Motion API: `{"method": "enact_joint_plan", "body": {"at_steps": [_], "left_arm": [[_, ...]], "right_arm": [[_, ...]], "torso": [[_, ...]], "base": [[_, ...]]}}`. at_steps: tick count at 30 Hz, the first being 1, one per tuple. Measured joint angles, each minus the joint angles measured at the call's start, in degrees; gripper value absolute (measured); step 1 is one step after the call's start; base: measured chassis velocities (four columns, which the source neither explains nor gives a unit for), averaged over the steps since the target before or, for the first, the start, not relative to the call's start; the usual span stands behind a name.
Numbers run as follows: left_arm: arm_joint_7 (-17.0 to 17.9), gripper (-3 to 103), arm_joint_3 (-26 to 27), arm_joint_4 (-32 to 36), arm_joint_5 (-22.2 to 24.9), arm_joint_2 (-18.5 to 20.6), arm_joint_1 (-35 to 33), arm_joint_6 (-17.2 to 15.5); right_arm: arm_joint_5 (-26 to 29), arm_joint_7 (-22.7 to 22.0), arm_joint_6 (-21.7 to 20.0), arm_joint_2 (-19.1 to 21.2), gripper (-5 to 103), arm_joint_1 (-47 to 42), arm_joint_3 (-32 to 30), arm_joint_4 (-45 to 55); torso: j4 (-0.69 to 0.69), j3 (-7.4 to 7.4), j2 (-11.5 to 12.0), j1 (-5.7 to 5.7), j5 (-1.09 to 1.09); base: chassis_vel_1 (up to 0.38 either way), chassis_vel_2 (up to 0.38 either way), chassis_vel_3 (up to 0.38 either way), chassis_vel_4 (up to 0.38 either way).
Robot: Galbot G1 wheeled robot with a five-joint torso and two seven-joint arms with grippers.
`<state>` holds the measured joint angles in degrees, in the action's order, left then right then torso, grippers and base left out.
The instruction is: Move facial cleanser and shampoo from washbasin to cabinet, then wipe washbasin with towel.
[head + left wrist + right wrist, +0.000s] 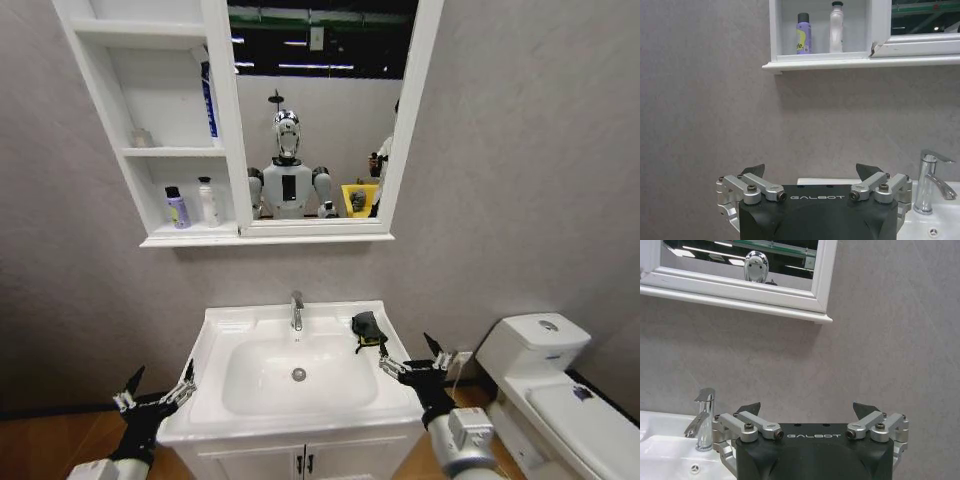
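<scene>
Our right gripper (410, 358) hangs with jaws spread and empty beside the washbasin's (215, 400) right rim, just short of the dark towel (367, 328) lying on that ledge near the chrome tap (296, 310). Our left gripper (158, 390) waits open at the left rim. Above, a purple bottle (177, 208) and a white bottle (208, 201) stand together on the cabinet's (225, 120) lowest shelf. A white toilet (560, 390) sits to our right.

Towel (367, 329) on washbasin (232, 330) rim
</scene>
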<state>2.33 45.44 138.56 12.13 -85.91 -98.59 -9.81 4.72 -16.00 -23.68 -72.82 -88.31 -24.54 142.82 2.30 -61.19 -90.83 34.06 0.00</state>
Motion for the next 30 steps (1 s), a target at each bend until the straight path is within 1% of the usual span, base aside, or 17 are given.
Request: {"method": "enact_joint_plan", "body": {"at_steps": [5,6,8,9,12,15,17,20,21,22,23,24,26,27,28,29,30], "left_arm": [[0.0,100,0.0,0.0,0.0,0.0,0.0,0.0],[0.0,100,0.0,0.0,0.0,0.0,0.0,0.0],[0.0,100,0.0,0.0,0.0,0.0,0.0,0.0],[0.0,100,0.0,0.0,0.0,0.0,0.0,0.0],[0.0,100,0.0,0.0,0.0,0.0,0.0,0.0],[0.0,100,0.0,0.0,0.0,0.0,0.0,0.0],[0.0,100,0.0,0.0,0.0,0.0,0.0,0.0],[0.0,100,0.0,0.0,0.0,0.0,0.0,0.0],[0.0,100,0.0,0.0,0.0,0.0,0.0,0.0],[0.0,100,0.0,0.0,0.0,0.0,0.0,0.0],[0.0,100,0.0,0.0,0.0,0.0,0.0,0.0],[0.0,100,0.0,0.0,0.0,0.0,0.0,0.0],[0.0,100,0.0,0.0,0.0,0.0,0.0,0.0],[0.0,100,0.0,0.0,0.0,0.0,0.0,0.0],[0.0,100,0.0,0.0,0.0,0.0,0.0,0.0],[0.0,100,0.0,0.0,0.0,0.0,0.0,0.0],[0.0,100,0.0,0.0,0.0,0.0,0.0,0.0]], "right_arm": [[0.7,0.1,0.0,0.4,100,0.3,0.3,0.3],[0.9,0.2,0.0,0.6,100,0.4,0.4,0.3],[1.1,0.2,0.0,0.8,100,0.6,0.6,0.3],[1.4,0.3,-0.2,1.0,100,0.8,0.8,0.3],[1.5,0.5,-0.2,1.1,100,0.8,1.0,0.2],[1.6,0.5,-0.2,1.3,100,0.5,1.3,0.0],[1.6,0.6,-0.1,1.4,100,0.2,1.4,0.0],[1.5,0.6,-0.1,1.6,100,-0.2,1.4,0.1],[1.5,0.8,-0.1,1.7,100,-0.3,1.5,0.2],[1.5,0.8,-0.1,1.7,100,-0.3,1.5,0.2],[1.5,0.9,0.0,1.8,100,-0.4,1.5,0.2],[1.5,1.0,0.0,1.8,100,-0.4,1.5,0.2],[1.5,1.0,0.0,1.8,100,-0.5,1.5,0.2],[1.5,1.1,0.1,1.8,100,-0.5,1.6,0.2],[1.4,1.5,0.1,1.8,100,-0.5,1.6,0.2],[1.2,1.8,0.2,1.7,100,-0.6,1.6,0.2],[1.2,1.8,0.2,1.7,100,-0.6,1.6,0.2]], "torso": [[0.00,0.00,0.0,-0.01,-0.01],[-0.04,0.00,0.0,0.00,0.01],[0.00,0.00,0.0,0.00,-0.02],[0.00,-0.01,0.0,0.02,0.04],[0.00,0.00,0.0,0.01,-0.03],[-0.01,-0.01,0.0,0.00,0.07],[0.00,0.00,0.0,0.00,-0.07],[-0.01,-0.01,0.0,0.00,0.09],[0.00,0.00,0.0,0.02,-0.09],[0.00,0.00,0.0,0.02,-0.09],[0.01,0.00,0.0,0.00,-0.08],[-0.01,0.01,0.0,-0.02,0.09],[-0.01,0.00,0.0,0.00,0.09],[-0.01,0.00,0.0,0.01,-0.04],[0.01,-0.01,0.0,0.03,-0.08],[-0.03,-0.01,0.0,0.01,0.04],[-0.03,-0.01,0.0,0.01,0.04]], "base": [[0.261,-0.271,-0.258,0.262],[0.306,-0.275,-0.262,0.292],[0.306,-0.299,-0.297,0.292],[0.324,-0.365,-0.357,0.319],[0.340,-0.348,-0.314,0.335],[0.380,-0.371,-0.382,0.349],[0.376,-0.375,-0.365,0.363],[0.384,-0.351,-0.356,0.354],[0.362,-0.369,-0.353,0.386],[0.362,-0.369,-0.353,0.386],[0.317,-0.369,-0.368,0.349],[0.365,-0.298,-0.368,0.360],[0.365,-0.298,-0.376,0.360],[0.329,-0.374,-0.376,0.369],[0.329,-0.349,-0.306,0.369],[0.380,-0.349,-0.334,0.314],[0.380,-0.349,-0.334,0.314]]}}
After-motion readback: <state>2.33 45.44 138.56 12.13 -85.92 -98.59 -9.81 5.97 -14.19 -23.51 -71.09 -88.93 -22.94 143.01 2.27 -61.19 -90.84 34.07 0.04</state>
